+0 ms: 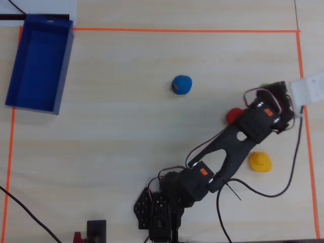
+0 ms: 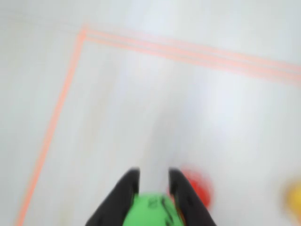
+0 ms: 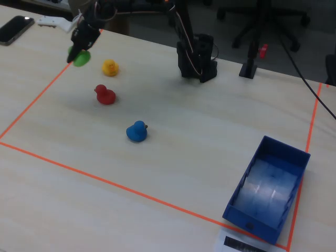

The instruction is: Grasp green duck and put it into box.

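Observation:
My gripper [image 2: 154, 179] is shut on the green duck [image 2: 150, 212], which sits between the two black fingers. In the fixed view the gripper [image 3: 79, 50] holds the duck [image 3: 80, 58] a little above the table near the far left tape line. In the overhead view only a green sliver [image 1: 264, 85] shows beside the gripper [image 1: 276, 92] at the right. The dark-blue box [image 1: 35, 66] stands open at the top left corner there, far from the gripper; in the fixed view it [image 3: 239, 197] is at the near right.
A red duck [image 3: 105, 94] [image 1: 234, 115] [image 2: 197, 188], a yellow duck [image 3: 109, 67] [image 1: 260, 162] and a blue duck [image 3: 137, 131] [image 1: 181, 84] sit on the table. Orange tape [image 1: 182, 30] marks the work area. The arm's base [image 3: 197, 58] stands at the back.

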Controlling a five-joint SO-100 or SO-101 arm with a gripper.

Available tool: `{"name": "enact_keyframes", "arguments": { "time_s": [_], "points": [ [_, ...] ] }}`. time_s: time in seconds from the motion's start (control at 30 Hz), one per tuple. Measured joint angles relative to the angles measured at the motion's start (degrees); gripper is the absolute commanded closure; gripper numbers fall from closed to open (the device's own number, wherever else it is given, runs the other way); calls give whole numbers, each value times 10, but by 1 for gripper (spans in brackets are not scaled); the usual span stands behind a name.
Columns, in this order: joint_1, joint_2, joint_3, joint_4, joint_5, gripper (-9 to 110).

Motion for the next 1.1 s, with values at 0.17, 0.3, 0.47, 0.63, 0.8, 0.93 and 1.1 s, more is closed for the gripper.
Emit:
{"name": "enact_keyframes", "arguments": {
  "time_s": [0.17, 0.3, 0.47, 0.63, 0.8, 0.93, 1.1],
  "points": [
    [-225, 163, 93, 179, 105, 101],
    [-424, 222, 131, 248, 197, 101],
    [-653, 177, 122, 238, 266, 101],
    [-771, 82, 107, 149, 301, 101],
    [-816, -43, 46, 71, 315, 101],
    [-838, -127, -41, 33, 319, 101],
    [-842, -217, -134, 5, 326, 101]
  ]
}}
